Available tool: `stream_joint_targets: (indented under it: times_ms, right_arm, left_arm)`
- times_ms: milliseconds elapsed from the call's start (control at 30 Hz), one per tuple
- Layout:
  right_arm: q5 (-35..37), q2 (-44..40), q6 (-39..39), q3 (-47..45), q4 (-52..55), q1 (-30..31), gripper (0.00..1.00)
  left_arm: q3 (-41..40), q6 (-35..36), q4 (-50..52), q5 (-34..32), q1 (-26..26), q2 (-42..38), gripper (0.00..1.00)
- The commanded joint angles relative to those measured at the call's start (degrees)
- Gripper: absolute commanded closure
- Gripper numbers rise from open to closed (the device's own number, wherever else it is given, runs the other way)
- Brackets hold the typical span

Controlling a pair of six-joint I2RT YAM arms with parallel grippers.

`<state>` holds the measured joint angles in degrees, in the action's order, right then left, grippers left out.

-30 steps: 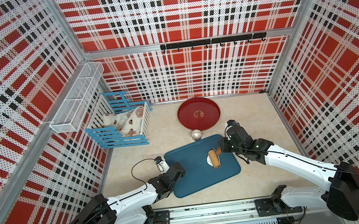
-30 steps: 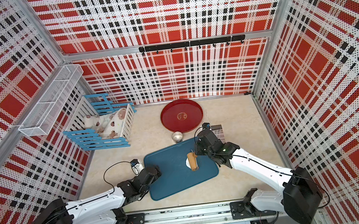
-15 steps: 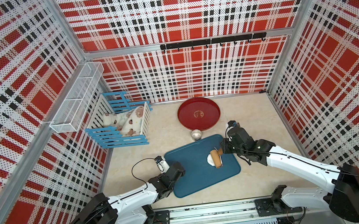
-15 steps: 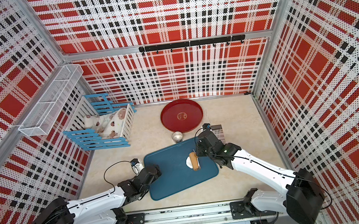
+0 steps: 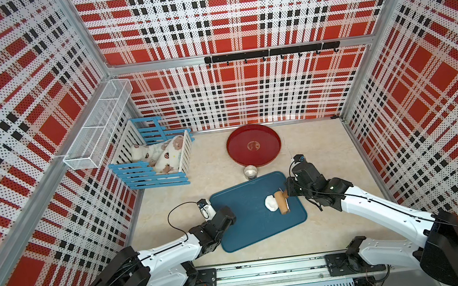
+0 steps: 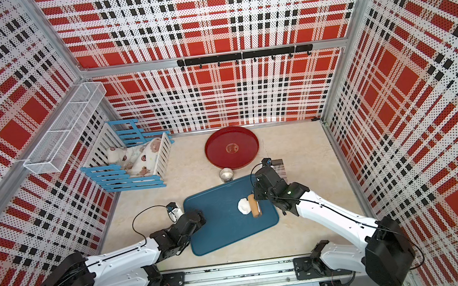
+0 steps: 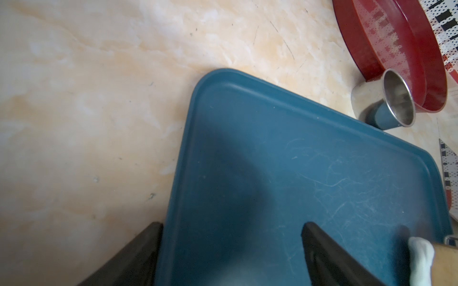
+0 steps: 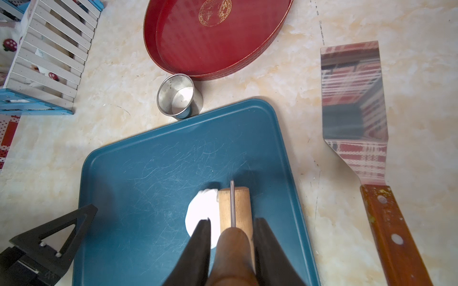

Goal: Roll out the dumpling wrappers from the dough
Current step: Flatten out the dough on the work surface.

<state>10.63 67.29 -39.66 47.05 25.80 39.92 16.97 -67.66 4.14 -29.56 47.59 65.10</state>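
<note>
Overhead look into a tabletop cell walled in red, black and white plaid.

Far left, fixed to the side wall, a white wire basket [image 5: 97, 129]. Below it, on the pale marbled table [image 5: 325, 144], a blue and white toy crib [image 5: 149, 179] with a patterned soft bundle inside.

Next along, reaching in from the near left, the left gripper [image 5: 228, 212], at the near left edge of a dark blue tray [image 5: 244, 206]. In the left wrist view, fingers [image 7: 329, 252] spread wide and empty, one out past the tray's edge, one over the tray's surface.

Beyond the tray's far edge, a small metal cup [image 5: 250, 172], standing upright, just beside the rim of a round red tray [image 5: 230, 153] close to the back wall.

On the right part of the blue tray, the dough [image 5: 270, 203]: a small, soft white lump, roughly round, resting on the tray's surface. Touching its right side, a wooden roller [image 5: 283, 206], barrel lying on the tray.

Right gripper [image 5: 288, 192] at the tray's right edge, closed narrowly around the roller's wooden handle. In the right wrist view, dark fingers [image 8: 198, 247] on either side of that handle, gripping it.

Furthest right, on the table beside the tray and apart from it, a metal spatula [image 8: 354, 99] with a wooden handle, blade mirroring the plaid walls.
</note>
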Motion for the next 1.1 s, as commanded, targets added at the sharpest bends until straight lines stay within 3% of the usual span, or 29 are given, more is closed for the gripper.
stream_joint_targets:
  times_ms: [0,233,667,1067]
  right_arm:
    - [-0.22,-2.35,0.44,1.5,2.71,-0.44,1.0]
    - [-0.52,-5.94,-1.08,3.03,-2.52,-0.54,1.0]
    - [-3.79,1.2,-2.87,3.82,-5.24,-0.55,1.0]
    - [-1.57,3.64,-2.53,-0.59,1.44,-0.5,1.0]
  left_arm:
    - [-0.98,0.35,-1.33,2.07,-0.4,-0.15,0.09]
    - [-1.23,0.72,-1.42,2.17,-0.57,-1.0,0.09]
    - [-1.49,0.86,-1.45,2.51,-1.1,-1.2,0.09]
    - [-1.77,1.04,-1.86,2.66,-1.44,-1.47,0.09]
